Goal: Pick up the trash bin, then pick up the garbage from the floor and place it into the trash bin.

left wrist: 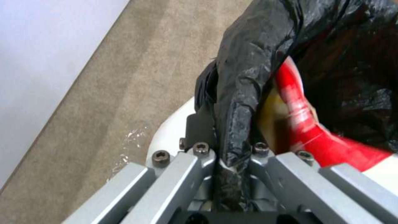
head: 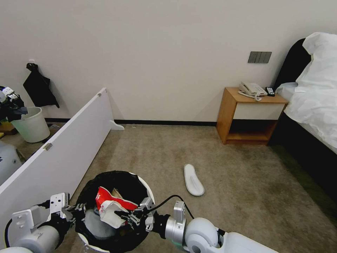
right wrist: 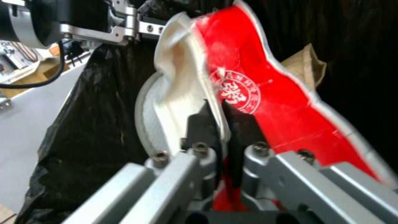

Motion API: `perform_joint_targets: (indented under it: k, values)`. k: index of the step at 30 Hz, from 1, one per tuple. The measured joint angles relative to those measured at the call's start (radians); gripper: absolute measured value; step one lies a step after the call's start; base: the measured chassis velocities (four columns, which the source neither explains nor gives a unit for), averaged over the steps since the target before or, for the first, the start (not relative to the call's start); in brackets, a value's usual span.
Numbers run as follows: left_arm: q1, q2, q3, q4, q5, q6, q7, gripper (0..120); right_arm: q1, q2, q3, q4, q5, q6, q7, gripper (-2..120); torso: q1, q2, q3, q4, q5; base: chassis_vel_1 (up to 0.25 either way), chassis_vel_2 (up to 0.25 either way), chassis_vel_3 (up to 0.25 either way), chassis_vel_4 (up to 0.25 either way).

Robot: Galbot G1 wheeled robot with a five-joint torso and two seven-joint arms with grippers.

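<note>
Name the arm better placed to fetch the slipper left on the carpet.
Right, probably. The left gripper is clamped on the trash bin rim, holding it. The right gripper sits nearer the slipper, but must first release the slipper pinched over the bin.

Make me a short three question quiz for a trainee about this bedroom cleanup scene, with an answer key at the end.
1. True or false: the left gripper is shut on the bag-covered rim of the trash bin.
2. What is the right gripper pinching over the bin? A) a green-capped bottle B) a white slipper C) a phone
3. What piece of garbage lies on the carpet between the bin and the nightstand?

Key
1. True.
2. B, the red-white packaging in the bin.
3. The white slipper.
</note>
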Motion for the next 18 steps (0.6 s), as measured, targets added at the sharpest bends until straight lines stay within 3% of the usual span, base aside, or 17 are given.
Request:
perform_joint_targets:
  k: [3, 6, 8, 12, 18]
  values:
    - [0.015, 0.004, -0.002, -0.006, -0.002, 0.0, -0.004, 2, -0.002, 0.0, 0.0, -0.002, -0.006, -0.001, 0.007, 24, 0.0, 0.0, 0.0, 0.0, 0.0, 0.0, 0.0, 0.0, 0.0]
    - [0.019, 0.006, -0.004, -0.009, -0.016, 0.0, -0.016, 2, -0.003, -0.002, 0.0, -0.001, -0.005, -0.002, 0.011, 28, 0.0, 0.0, 0.0, 0.0, 0.0, 0.0, 0.0, 0.0, 0.0]
    - [0.033, 0.018, -0.007, -0.015, -0.06, 0.0, -0.053, 2, -0.005, -0.008, 0.003, 0.006, -0.005, -0.003, 0.015, 42, 0.0, 0.0, 0.0, 0.0, 0.0, 0.0, 0.0, 0.0, 0.0]
    - [0.045, 0.026, -0.009, -0.017, -0.07, -0.001, -0.061, 2, -0.006, -0.011, 0.005, 0.013, -0.004, -0.003, 0.017, 51, 0.0, 0.0, 0.0, 0.0, 0.0, 0.0, 0.0, 0.0, 0.0]
    - [0.071, 0.047, -0.017, -0.022, -0.113, -0.001, -0.096, 2, -0.009, -0.021, 0.007, 0.034, -0.003, -0.001, 0.018, 77, 0.0, 0.0, 0.0, 0.0001, 0.0, 0.0, 0.0, 0.0, 0.0]
